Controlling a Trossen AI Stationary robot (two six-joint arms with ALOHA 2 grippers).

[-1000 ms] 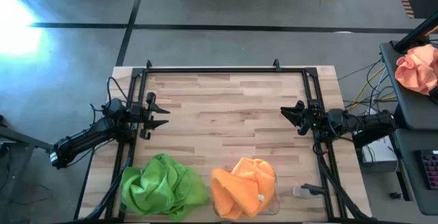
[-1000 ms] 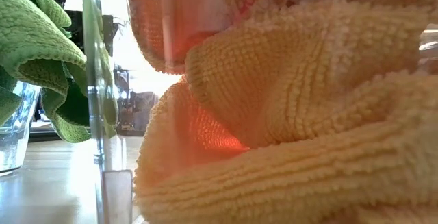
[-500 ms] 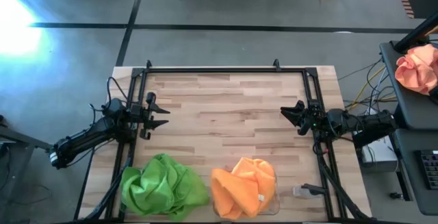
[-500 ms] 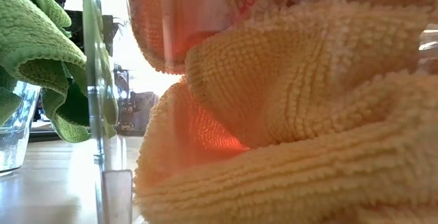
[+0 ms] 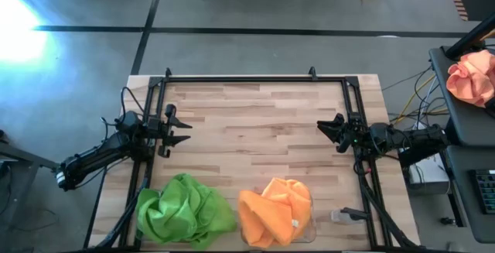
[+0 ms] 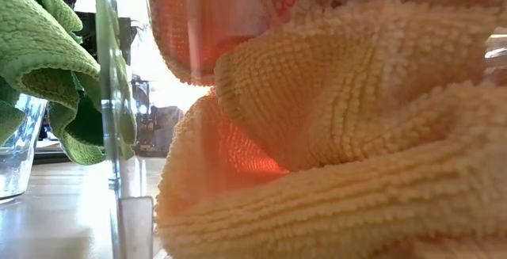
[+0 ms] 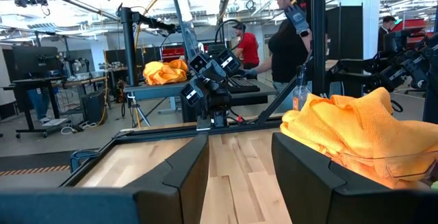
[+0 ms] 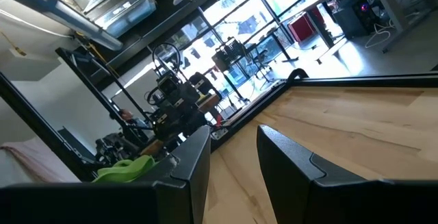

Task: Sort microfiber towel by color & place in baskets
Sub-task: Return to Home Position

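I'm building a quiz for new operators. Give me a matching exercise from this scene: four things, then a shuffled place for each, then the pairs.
1 green towels
2 orange towels
3 left gripper
4 right gripper

A open, at the right side of the table
B heaped in a clear bin, right of the other pile
C open, at the table's left side
D heaped near the table's lower left corner in the high view

Pairs: 1-D, 2-B, 3-C, 4-A
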